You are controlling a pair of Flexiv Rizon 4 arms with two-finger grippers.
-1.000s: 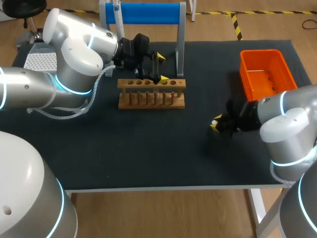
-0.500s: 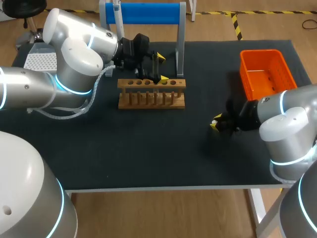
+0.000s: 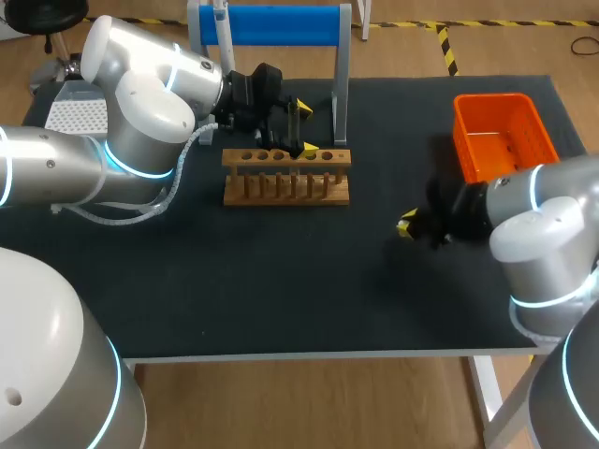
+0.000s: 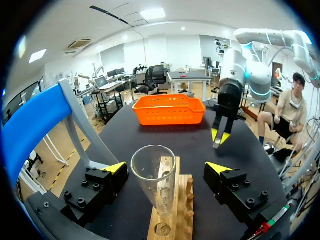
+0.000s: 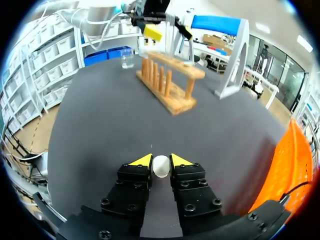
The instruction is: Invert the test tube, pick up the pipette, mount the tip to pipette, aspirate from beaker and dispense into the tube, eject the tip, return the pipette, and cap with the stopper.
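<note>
1. Over the rack [image 3: 286, 176], at the table's back left, the left gripper [image 3: 305, 128] hangs with its 2 fingers apart. In its wrist view the tube [image 4: 153, 175] stands between them, and neither finger touches it.
2. At the table's right, near the basket [image 3: 501, 131], the right gripper [image 3: 406, 225] is clamped on the stopper [image 5: 161, 166]. Both fingers press it from 2 sides. It is held above bare mat, well apart from the rack.
3. Done, as I judge it: the tube stands upright, mouth up, in a hole of the rack, so the inverting looks finished. Neither gripper holds the pipette, and the stopper is already in hand, so the pipette steps are probably over. The pictures cannot confirm this.
4. Left, as I judge it: only the capping. The stopper has to be carried across to the tube's open mouth and seated there.
5. The tube is clear glass with a round open rim and nothing on top. I cannot tell whether liquid is in it.
6. The stopper is small, white and rounded, and only its end shows between the fingers.
7. The beaker [image 5: 126, 60], small and clear, stands just beyond the rack's far end in the right wrist view.
</note>
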